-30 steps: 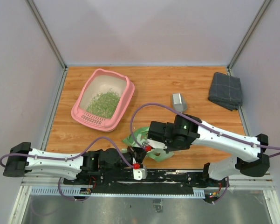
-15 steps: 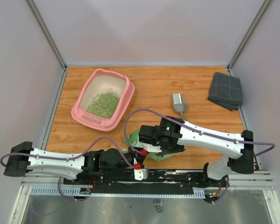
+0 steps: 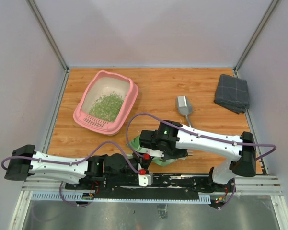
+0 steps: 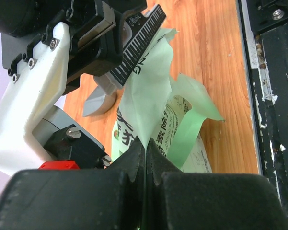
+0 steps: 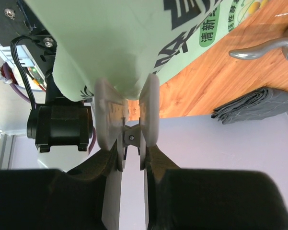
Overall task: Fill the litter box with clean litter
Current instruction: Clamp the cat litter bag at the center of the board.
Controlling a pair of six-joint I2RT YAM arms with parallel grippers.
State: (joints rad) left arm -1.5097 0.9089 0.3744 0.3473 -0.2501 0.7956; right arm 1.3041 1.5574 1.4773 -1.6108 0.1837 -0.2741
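Right arm (image 3: 206, 139) farther left; left fingers (image 4: 127, 168) and right fingers (image 5: 149, 110) tight on green bag (image 4: 148, 96)

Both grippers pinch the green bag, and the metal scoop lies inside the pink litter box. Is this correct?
Not quite: the metal scoop lies on the table, right of the litter box and apart from it; the top view shows this. The left gripper and the right gripper do pinch the green bag.
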